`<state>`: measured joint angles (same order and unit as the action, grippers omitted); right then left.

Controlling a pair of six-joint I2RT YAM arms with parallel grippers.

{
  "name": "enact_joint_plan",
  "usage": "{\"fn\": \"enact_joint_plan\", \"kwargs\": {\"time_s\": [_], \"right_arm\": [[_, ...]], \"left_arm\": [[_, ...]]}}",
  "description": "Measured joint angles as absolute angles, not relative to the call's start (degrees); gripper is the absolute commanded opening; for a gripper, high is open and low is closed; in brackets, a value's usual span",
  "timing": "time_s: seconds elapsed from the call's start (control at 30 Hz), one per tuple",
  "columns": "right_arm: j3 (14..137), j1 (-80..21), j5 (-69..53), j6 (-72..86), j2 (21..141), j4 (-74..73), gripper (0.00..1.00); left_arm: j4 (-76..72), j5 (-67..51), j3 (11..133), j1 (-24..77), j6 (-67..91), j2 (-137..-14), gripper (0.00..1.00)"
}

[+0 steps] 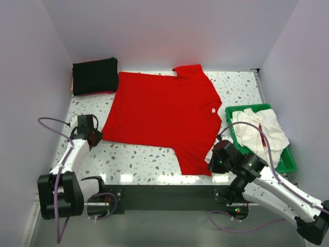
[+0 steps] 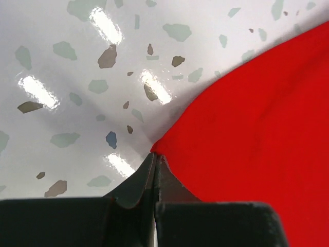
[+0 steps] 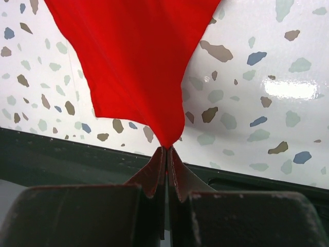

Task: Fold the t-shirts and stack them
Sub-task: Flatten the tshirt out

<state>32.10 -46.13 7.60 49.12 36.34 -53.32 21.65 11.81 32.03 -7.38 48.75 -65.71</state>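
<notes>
Filling the green tray (image 1: 288,162), a whitish shirt (image 1: 259,131) overhangs its rim. Left gripper (image 2: 156,155) and right gripper (image 3: 167,148) each pinch the red shirt (image 1: 162,110).

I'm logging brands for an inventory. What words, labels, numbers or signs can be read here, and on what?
None can be read.
The white neck label on the red t-shirt: too small to read.
No print shows on the black t-shirt, the whitish t-shirt or the green tray.
</notes>
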Motion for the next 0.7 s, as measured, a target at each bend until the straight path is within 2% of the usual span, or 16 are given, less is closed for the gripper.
{"fn": "enact_joint_plan", "kwargs": {"time_s": [0.57, 0.7], "right_arm": [[31.33, -46.13, 3.68, 50.52, 32.60, -53.67, 0.00], [33.78, -46.13, 3.92, 50.52, 33.45, -54.37, 0.00]], "left_arm": [[32.36, 13.76, 30.37, -7.35, 52.07, -44.66, 0.00], [32.56, 13.76, 30.37, -7.35, 52.42, -43.44, 0.00]]}}
